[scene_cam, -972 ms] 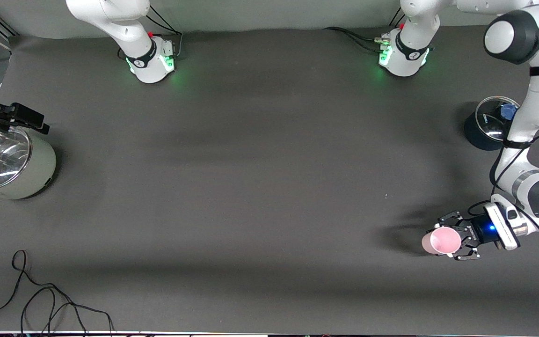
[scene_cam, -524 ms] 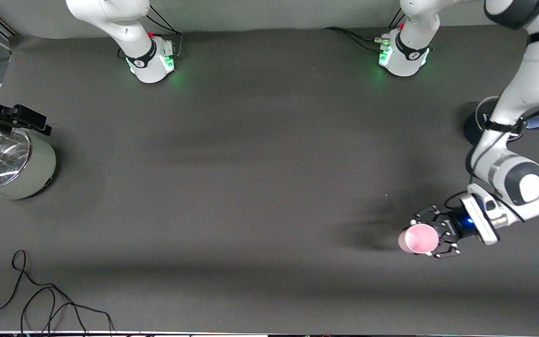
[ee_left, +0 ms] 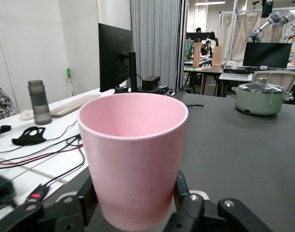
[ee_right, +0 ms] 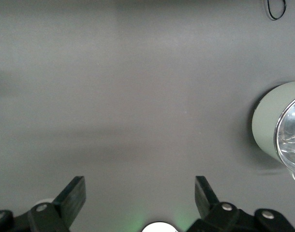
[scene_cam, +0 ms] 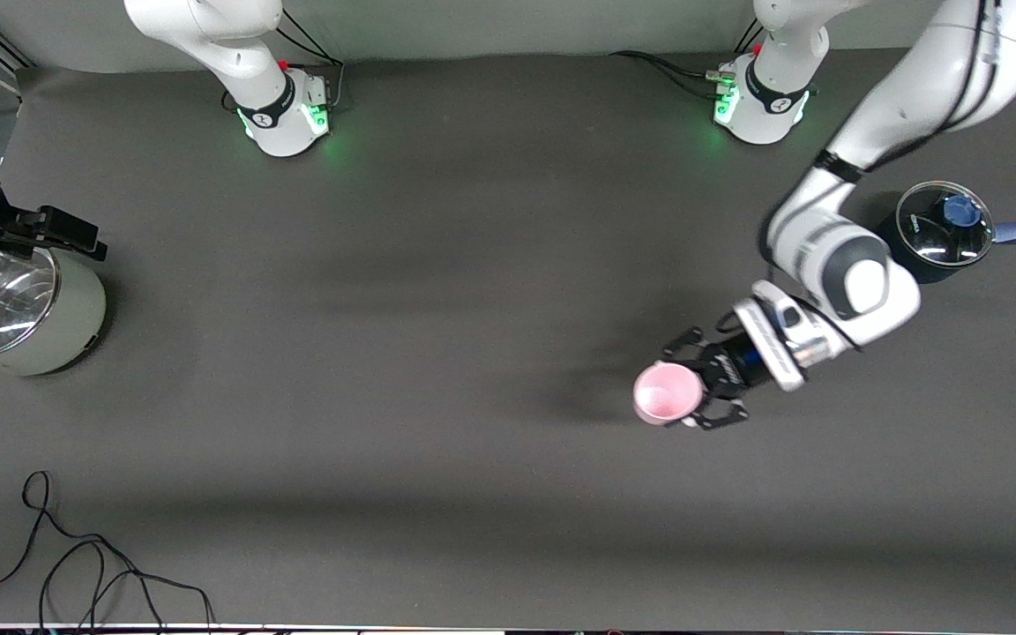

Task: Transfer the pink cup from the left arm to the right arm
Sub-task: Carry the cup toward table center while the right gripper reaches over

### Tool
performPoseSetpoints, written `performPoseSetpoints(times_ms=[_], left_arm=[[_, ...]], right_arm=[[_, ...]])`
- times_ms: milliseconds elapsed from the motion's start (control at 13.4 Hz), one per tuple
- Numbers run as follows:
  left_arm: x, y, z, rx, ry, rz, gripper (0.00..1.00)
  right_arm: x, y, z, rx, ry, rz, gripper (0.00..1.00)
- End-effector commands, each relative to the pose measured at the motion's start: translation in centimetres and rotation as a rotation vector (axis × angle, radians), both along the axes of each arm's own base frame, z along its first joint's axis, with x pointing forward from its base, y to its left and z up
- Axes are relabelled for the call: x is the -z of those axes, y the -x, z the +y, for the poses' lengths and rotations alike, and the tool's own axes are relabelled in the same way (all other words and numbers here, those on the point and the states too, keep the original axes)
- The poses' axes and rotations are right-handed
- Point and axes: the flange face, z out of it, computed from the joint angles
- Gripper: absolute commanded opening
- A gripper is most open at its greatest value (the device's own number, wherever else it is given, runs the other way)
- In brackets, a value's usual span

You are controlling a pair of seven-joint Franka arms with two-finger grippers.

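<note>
The pink cup [scene_cam: 667,393] is a small pale pink tumbler held upright in the air over the table, between the middle and the left arm's end. My left gripper [scene_cam: 689,381], black with skeletal linkage fingers, is shut on its lower body. In the left wrist view the cup [ee_left: 133,150] fills the middle, with the left gripper [ee_left: 133,193] clamping both of its sides. My right gripper [scene_cam: 54,231] hangs open and empty over the pale green pot at the right arm's end. Its fingers stand wide apart in the right wrist view [ee_right: 140,186].
A pale green pot with a glass lid [scene_cam: 49,317] stands at the right arm's end; it also shows in the right wrist view [ee_right: 273,128]. A dark pot with a blue-knobbed glass lid [scene_cam: 945,225] stands at the left arm's end. A black cable [scene_cam: 76,564] lies near the front edge.
My left arm has carried the pink cup from the left arm's end toward the table's middle and away from the front edge. The right gripper has barely shifted.
</note>
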Motion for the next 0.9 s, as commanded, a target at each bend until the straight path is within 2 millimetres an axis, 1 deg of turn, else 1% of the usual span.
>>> performPoseSetpoints(times_ms=[0,75,150,224,299,374,449,598,673,823], left_arm=[[-2.3,2.7,-4.6,-0.025,-0.049,0.004,0.17],[-3.1,3.1,-6.0,-0.031,-0.049,0.009,0.17],[-3.9,3.5,-7.2,-0.027,-0.044,0.008,0.17],[-4.7,3.8,-8.5,-0.029,-0.038,0.014,0.17],[-5.7,4.0,-10.1,-0.033,-0.037,0.022,0.17],[-6.6,4.3,-11.7,-0.036,-0.035,0.036,0.17],[-7.4,4.3,-12.4,-0.045,-0.031,0.044,0.17],[-8.6,4.6,-13.8,-0.048,-0.015,0.055,0.17],[-9.1,4.5,-14.1,-0.050,-0.004,0.061,0.17],[-9.4,4.5,-14.4,-0.052,0.008,0.070,0.17]], right_arm=[[-1.3,0.0,1.7,0.067,-0.051,-0.025,1.00],[-2.0,-0.1,2.3,0.149,-0.076,-0.034,1.00],[-2.8,-0.2,4.1,0.192,-0.086,-0.045,1.00],[-2.8,-0.2,6.7,0.200,-0.083,-0.040,1.00],[-2.8,-0.6,8.7,0.239,-0.079,-0.040,1.00],[-2.8,-1.3,11.5,0.293,-0.074,-0.039,1.00],[-2.6,-2.0,14.6,0.340,-0.071,-0.040,1.00],[-1.9,-3.4,19.5,0.410,-0.068,-0.045,1.00],[-1.7,-3.8,21.9,0.446,-0.078,-0.064,1.00],[-1.3,-4.0,25.6,0.537,-0.117,-0.087,1.00]])
